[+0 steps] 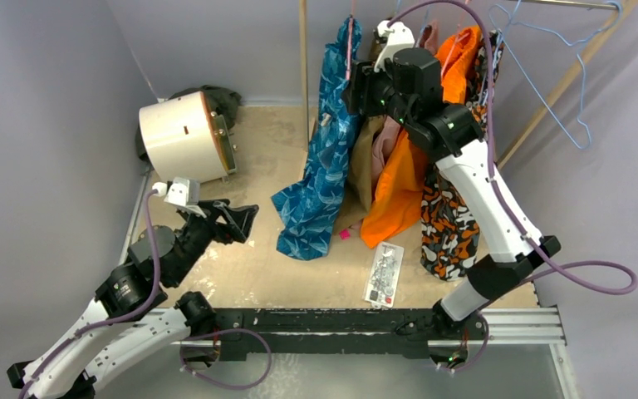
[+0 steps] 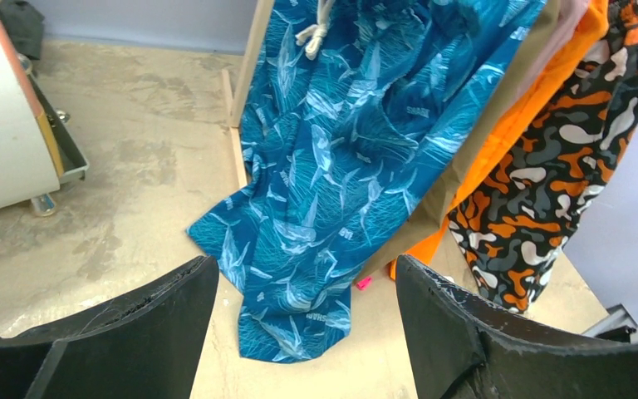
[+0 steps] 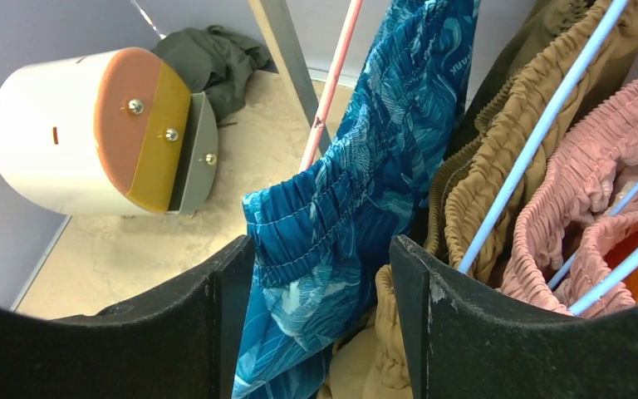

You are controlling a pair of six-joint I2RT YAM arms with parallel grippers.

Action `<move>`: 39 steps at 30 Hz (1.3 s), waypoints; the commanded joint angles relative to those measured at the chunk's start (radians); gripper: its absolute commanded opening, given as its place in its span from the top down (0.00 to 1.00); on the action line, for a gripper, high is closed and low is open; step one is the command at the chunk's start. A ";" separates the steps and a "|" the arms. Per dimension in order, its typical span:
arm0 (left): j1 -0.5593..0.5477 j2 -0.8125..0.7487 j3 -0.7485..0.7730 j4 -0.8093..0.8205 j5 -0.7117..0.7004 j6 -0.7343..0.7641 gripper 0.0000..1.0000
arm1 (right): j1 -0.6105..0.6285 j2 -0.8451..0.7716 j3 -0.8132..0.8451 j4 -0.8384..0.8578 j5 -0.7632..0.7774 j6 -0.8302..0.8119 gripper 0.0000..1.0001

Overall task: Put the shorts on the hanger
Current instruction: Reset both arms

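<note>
above the table (image 1: 249, 270), the shorts (image 1: 324, 166) drape the hanger (image 3: 330, 91); left hand (image 1: 245, 223) and right hand (image 3: 322, 249) spread.

Your right gripper (image 1: 354, 90) up high beside hanging shorts (image 1: 324, 166); hem reaches table (image 1: 257, 270). Your left gripper (image 1: 247, 223) raised, well apart.

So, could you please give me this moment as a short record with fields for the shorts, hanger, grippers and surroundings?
shorts: blue-and-teal, hanging at the left end of the clothes row, lower end lying on the table
hanger: pink-red wire running beside the waistband; hook not clearly visible
left gripper: open, well above the table, apart from the shorts
right gripper: open, raised, facing the waistband
neighbours: brown shorts, then orange shorts, to the right
</note>
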 commanded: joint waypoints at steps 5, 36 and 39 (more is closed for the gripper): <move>0.003 -0.001 0.009 0.006 -0.162 -0.080 0.22 | 0.003 -0.147 0.019 0.041 -0.081 -0.025 0.28; 0.003 0.426 0.149 -0.290 -0.431 -0.417 0.07 | 0.004 -0.892 -0.880 0.153 0.190 0.364 0.01; 0.003 0.468 0.143 -0.247 -0.363 -0.299 0.08 | 0.004 -0.949 -0.976 0.236 0.181 0.315 0.01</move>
